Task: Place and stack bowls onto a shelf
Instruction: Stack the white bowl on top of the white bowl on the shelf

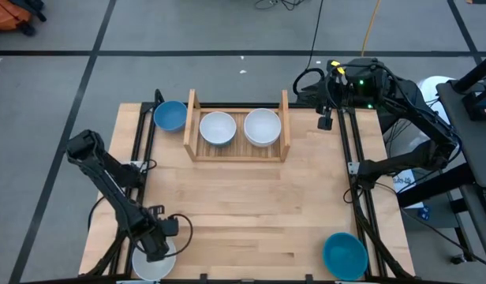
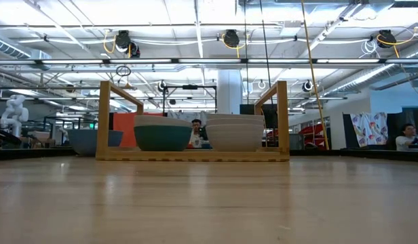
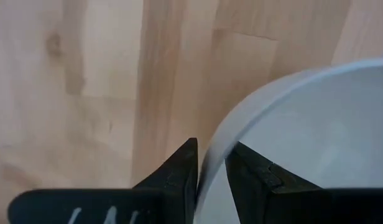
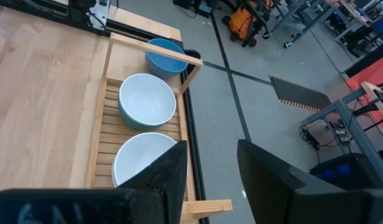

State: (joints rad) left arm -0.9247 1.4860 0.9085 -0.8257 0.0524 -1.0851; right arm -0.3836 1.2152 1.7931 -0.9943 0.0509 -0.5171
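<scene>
Left gripper (image 1: 155, 248) straddles the rim of a white bowl (image 1: 152, 264) at the near-left table corner; a thin edge grip might slip on lifting. The shelf (image 1: 237, 151) holds two stacks, their count hidden. Right gripper (image 4: 210, 165) hangs open beyond the shelf.

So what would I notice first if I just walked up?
Probably the wooden shelf at the table's far edge, with two bowl stacks side by side on it, the left stack having a dark teal bowl at the bottom. Then the left pincer at the near left corner, straddling a white bowl's rim.
</scene>
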